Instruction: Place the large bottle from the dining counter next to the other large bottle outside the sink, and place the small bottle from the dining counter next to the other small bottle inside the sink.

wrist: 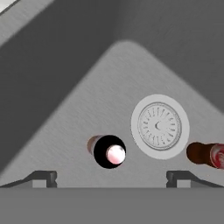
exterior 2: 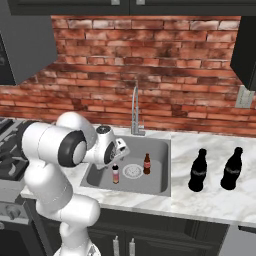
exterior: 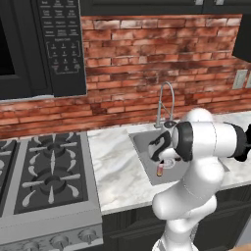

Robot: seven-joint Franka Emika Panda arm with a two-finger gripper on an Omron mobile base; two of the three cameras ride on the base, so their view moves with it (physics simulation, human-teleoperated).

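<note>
The end effector (wrist: 112, 177) hangs wide open, empty, above a small bottle (wrist: 109, 152) in the sink (exterior 2: 157, 187). The right base view adds two large bottles (exterior 2: 198, 170) on the bench (exterior 2: 210, 202).

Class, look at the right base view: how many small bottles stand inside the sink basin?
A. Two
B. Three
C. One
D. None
A: a small bottle with a pale cap stands left of the drain and a small brown bottle stands right of it, both on the floor of the sink.
</note>
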